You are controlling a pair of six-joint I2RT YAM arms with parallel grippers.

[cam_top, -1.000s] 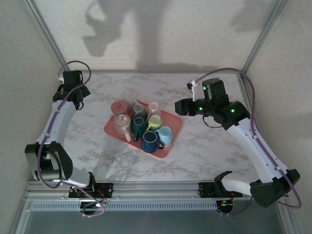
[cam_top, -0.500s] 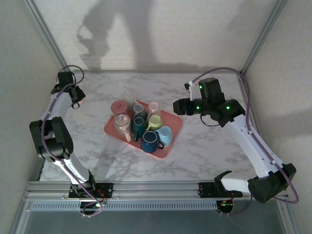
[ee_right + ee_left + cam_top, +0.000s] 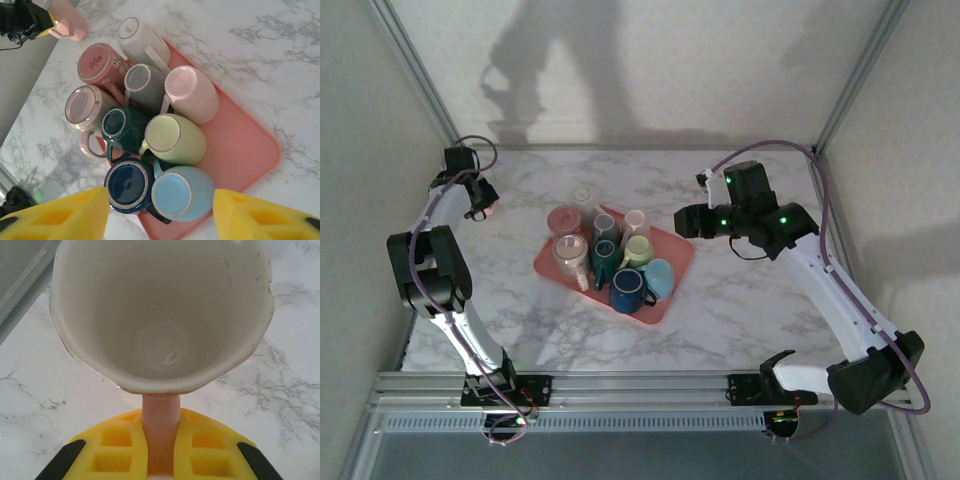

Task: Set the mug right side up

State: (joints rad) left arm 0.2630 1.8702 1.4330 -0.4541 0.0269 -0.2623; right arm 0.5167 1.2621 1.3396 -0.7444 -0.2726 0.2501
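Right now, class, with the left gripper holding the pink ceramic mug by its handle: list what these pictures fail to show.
1. Left wrist view: the pink ceramic mug hides its own base behind its rim, so contact with the white marble table is unclear.
2. Right wrist view: the bottom edge cuts off both yellow fingers.
3. Top view: the left gripper is too small to read its grip.

A mug (image 3: 165, 335) with a glossy cream glaze inside (fine dark scuffs fleck its rim) and a smooth pink handle. White, grey-veined marble-look surface (image 3: 295, 385), smooth with a soft sheen. Matt yellow moulded-plastic left gripper (image 3: 161, 452). Salmon tray (image 3: 248, 141), matt plastic.
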